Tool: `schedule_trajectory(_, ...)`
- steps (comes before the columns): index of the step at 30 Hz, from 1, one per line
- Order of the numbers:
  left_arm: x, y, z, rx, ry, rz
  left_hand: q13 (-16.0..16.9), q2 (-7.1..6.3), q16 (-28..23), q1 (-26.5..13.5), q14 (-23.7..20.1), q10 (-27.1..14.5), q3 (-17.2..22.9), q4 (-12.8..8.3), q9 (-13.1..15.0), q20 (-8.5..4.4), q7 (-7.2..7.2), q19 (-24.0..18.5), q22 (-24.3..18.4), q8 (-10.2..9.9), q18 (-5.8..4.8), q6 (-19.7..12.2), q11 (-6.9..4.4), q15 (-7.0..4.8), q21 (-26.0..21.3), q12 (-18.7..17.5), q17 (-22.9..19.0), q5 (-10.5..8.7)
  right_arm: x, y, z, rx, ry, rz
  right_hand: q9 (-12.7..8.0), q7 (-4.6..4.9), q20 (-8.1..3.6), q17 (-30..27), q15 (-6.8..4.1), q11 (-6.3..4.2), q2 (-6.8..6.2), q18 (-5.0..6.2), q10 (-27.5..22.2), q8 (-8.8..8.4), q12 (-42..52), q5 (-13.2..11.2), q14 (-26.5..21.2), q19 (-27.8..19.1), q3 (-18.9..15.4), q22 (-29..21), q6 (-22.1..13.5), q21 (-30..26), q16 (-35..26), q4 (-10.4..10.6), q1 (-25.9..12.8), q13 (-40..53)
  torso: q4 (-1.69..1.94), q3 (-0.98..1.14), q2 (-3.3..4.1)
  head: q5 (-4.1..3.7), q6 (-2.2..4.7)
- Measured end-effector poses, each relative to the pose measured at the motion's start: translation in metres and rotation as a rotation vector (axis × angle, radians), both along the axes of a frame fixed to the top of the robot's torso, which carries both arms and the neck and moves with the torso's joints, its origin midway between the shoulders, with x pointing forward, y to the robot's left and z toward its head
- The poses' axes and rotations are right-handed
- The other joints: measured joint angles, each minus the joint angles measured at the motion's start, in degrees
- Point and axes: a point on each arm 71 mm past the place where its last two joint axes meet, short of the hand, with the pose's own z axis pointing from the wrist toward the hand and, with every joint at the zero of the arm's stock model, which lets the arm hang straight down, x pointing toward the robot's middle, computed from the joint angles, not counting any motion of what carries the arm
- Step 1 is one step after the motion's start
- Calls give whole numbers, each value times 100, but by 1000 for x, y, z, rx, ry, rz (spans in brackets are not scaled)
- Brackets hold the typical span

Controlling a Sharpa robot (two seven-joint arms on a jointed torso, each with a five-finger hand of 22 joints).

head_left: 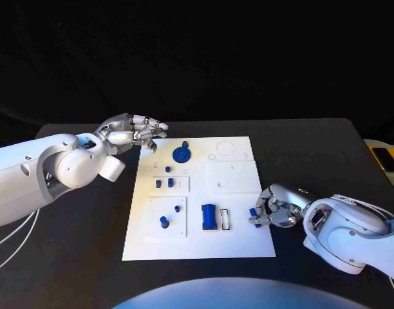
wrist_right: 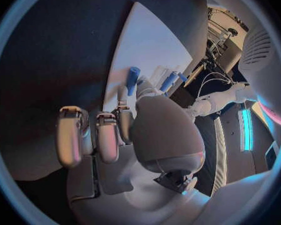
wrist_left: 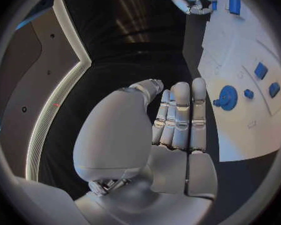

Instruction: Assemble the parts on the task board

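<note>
On the white task board (head_left: 234, 241), laid in the middle of the black table (head_left: 76, 270), the assembly looks to be partly under way rather than near its end. A round blue part (head_left: 182, 153) sits at the far end of the board, two small blue parts (head_left: 163, 183) lie side by side in a marked field nearer the middle, two more small blue pieces rest in the near left field, and an upright blue block (head_left: 209, 216) stands beside a pale slot near the board's right side. Whether each of these is already seated in its final place I cannot tell; several outlined fields on the far right of the board look unfilled, so I judge that a good share of the work is left. The right hand (head_left: 273, 211) is at the board's right edge with its fingers curled around a small blue peg (wrist_right: 133, 78), which the right wrist view shows sticking out past the fingertips, well above the board. The left hand (head_left: 132, 132) hovers off the board's far left corner, fingers drawn loosely together and holding nothing, near the round part but apart from it. Beyond the matte table hangs a dark backdrop, and a yellow-edged object (head_left: 389, 158) sits off the table's right side.
</note>
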Motion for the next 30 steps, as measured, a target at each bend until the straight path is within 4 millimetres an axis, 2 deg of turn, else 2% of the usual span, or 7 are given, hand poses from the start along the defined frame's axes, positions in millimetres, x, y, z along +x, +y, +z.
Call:
schedule_trajectory(8,0,0,0,1,0,0,0,0,0,0,0,0,0,0,0,0,0,0,0,0,0,0,0,0,0,0,0,0,0,5,-2,-5,-15,17,1,-16,0,0,1,-21,72,0,-22,-63,-7,-170,0,0,183,0,38,0,0,-147,407,31,-1,-1,-2,-3,-8)
schedule_trajectory(13,0,1,0,2,0,1,0,0,0,0,0,0,0,0,0,0,0,0,0,0,0,0,0,0,0,0,0,0,-1,9,-1,-1,-30,36,1,-3,-24,-1,2,-41,-129,0,-62,-237,-83,-104,1,-1,987,5,86,0,0,-393,890,34,0,0,-4,-4,-12)
schedule_trajectory(17,0,1,0,2,0,1,0,0,0,0,0,0,0,0,1,0,0,0,0,0,0,0,0,0,0,0,0,0,-2,11,0,-1,-41,46,-6,19,-43,-1,1,-57,-235,1,-78,-256,-121,147,1,1,1679,4,142,0,0,12,993,-47,-1,1,-4,-2,-12)
schedule_trajectory(20,0,1,0,3,0,1,0,22,0,22,0,0,0,0,1,0,0,0,0,0,0,0,0,0,0,0,0,0,-3,11,-1,0,-45,46,-70,27,-42,-1,1,-26,-434,0,-46,-16,-112,246,0,1,2388,4,21,0,0,141,523,-4,-1,1,-4,-2,-13)
schedule_trajectory(24,0,1,0,3,0,1,0,67,0,67,0,0,41,-43,0,0,0,0,0,0,-1,0,0,0,0,0,-6,0,-4,12,-1,8,-46,38,79,40,-42,-1,1,-32,-453,0,12,116,-101,255,0,1,3020,4,-64,38,0,106,-174,0,-1,0,-4,-6,-13)
schedule_trajectory(29,0,1,0,4,-1,1,0,103,0,104,0,0,71,-104,0,0,0,0,16,0,0,0,0,0,0,0,-6,0,-7,15,-1,33,-37,25,133,34,-42,-2,1,-32,-508,0,12,178,-87,209,0,1,3334,3,-99,67,0,-188,-504,0,1,-2,-4,-10,-12)
schedule_trajectory(30,0,1,0,4,-1,1,0,103,0,104,0,0,71,-104,-1,0,0,0,16,0,0,0,0,0,0,0,-6,0,-8,16,-1,40,-35,24,137,43,-42,-2,1,-32,-521,1,12,178,-83,196,0,1,3584,3,-108,67,0,-439,-538,0,2,-3,-4,-14,-10)
